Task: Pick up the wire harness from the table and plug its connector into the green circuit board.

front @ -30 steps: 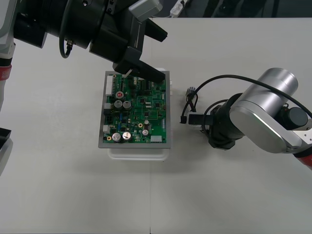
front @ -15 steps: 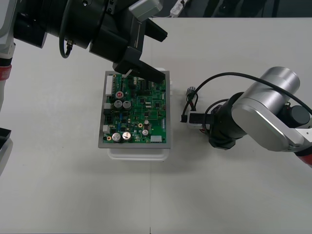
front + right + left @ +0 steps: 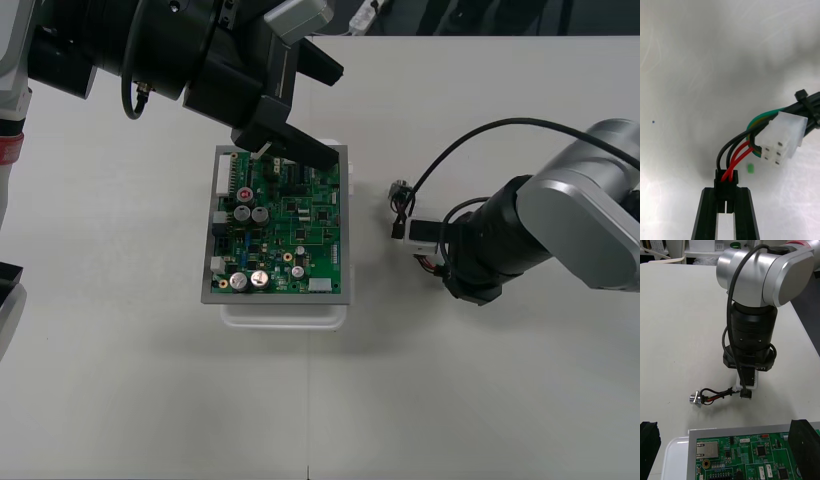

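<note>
Pinching the small black plug (image 3: 726, 179) of the harness (image 3: 715, 395) between its two black fingers (image 3: 708, 213), the right pincer (image 3: 726, 193) is closed on it over the bare desk (image 3: 150, 380), just to the right of the circuit board (image 3: 280, 225) and apart from it. Fine white lettering is printed on the green board, but it is too small to read. Red and black wires (image 3: 733, 157) loop up out of the plug and run behind a white six-hole connector block (image 3: 784, 137), where their course is hidden; a black cable tie (image 3: 804, 96) shows just past it. At the harness's other end the round metal socket (image 3: 695, 398) sits low by the desk with its shadow right under it; whether it touches cannot be told. The board lies flat in a white base (image 3: 285, 312), which shows as a rim along the near edge. The left pincer (image 3: 282, 148) hangs over the board's far edge, hiding part of it, its fingers (image 3: 805, 442) spread wide with nothing between them.
</note>
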